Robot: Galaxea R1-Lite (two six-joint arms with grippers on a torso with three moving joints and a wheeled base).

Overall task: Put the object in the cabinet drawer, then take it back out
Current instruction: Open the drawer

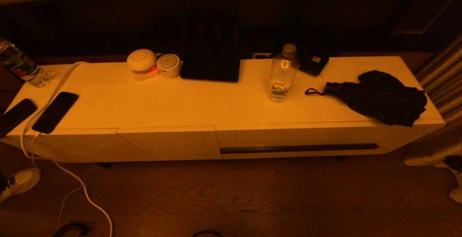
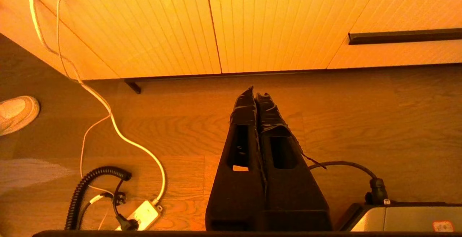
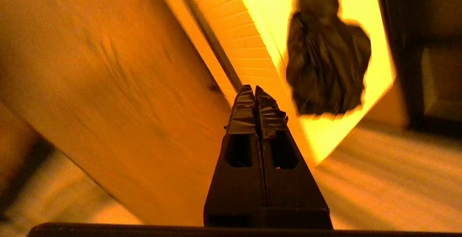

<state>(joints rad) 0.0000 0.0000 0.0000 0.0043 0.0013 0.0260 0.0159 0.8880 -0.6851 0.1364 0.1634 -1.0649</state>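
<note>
The cabinet drawer (image 1: 299, 136) is shut, a ribbed white front with a long dark handle slot (image 1: 299, 148), on the right half of the long low cabinet. On the top above it lie a folded black umbrella (image 1: 382, 96) and a clear plastic bottle (image 1: 283, 72). Neither arm shows in the head view. My left gripper (image 2: 255, 94) is shut and empty, low over the wooden floor, short of the cabinet and left of the slot (image 2: 404, 36). My right gripper (image 3: 254, 89) is shut and empty, out in front of the drawer's (image 3: 234, 31) right end, with the umbrella (image 3: 326, 60) beyond.
Two dark phones (image 1: 56, 111) (image 1: 14, 116) and a white cable (image 1: 54, 92) lie at the cabinet's left end. Round white devices (image 1: 142, 61), a black box (image 1: 211, 67) and another bottle (image 1: 20, 65) stand at the back. A power strip (image 2: 139, 215) and shoe (image 1: 20, 181) are on the floor.
</note>
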